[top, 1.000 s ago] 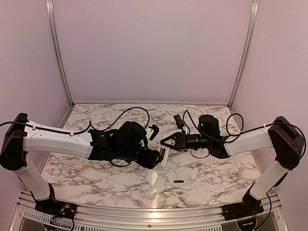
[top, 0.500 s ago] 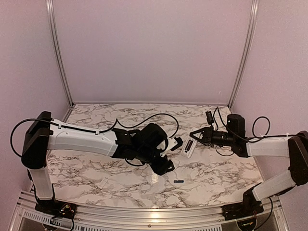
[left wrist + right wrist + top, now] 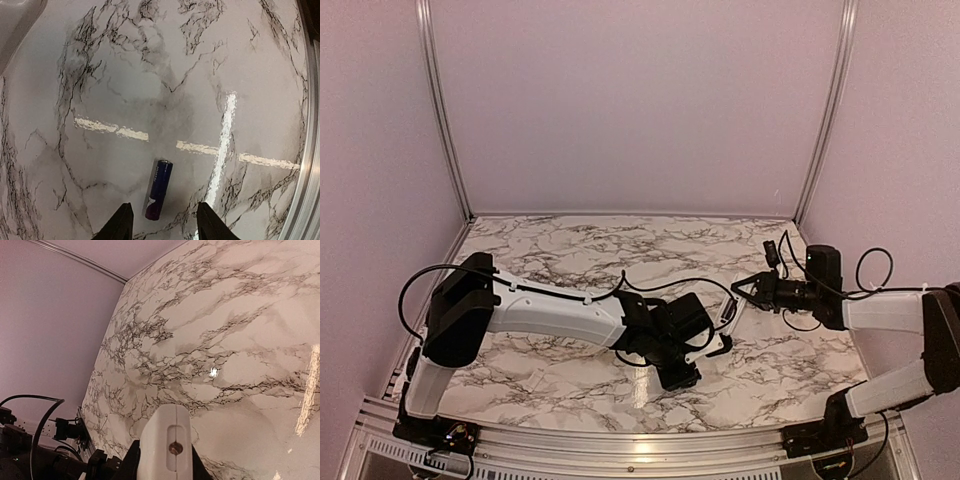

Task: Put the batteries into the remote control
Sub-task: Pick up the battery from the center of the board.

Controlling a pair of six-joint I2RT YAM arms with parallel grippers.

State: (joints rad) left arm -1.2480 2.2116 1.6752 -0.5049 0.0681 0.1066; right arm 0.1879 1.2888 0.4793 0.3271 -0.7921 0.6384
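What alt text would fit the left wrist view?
A dark battery lies on the marble table, its near end between the open left hand's two black fingertips, which do not touch it. Glare streaks cross the tabletop; a metal rail runs along the right edge.

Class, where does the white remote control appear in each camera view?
Top external: small white rectangular plastic remote control right of centre, in the right tool.
Left wrist: not clearly in it.
Right wrist: bottom centre, clamped.
Shared landmark: grey-veined white marble tabletop.
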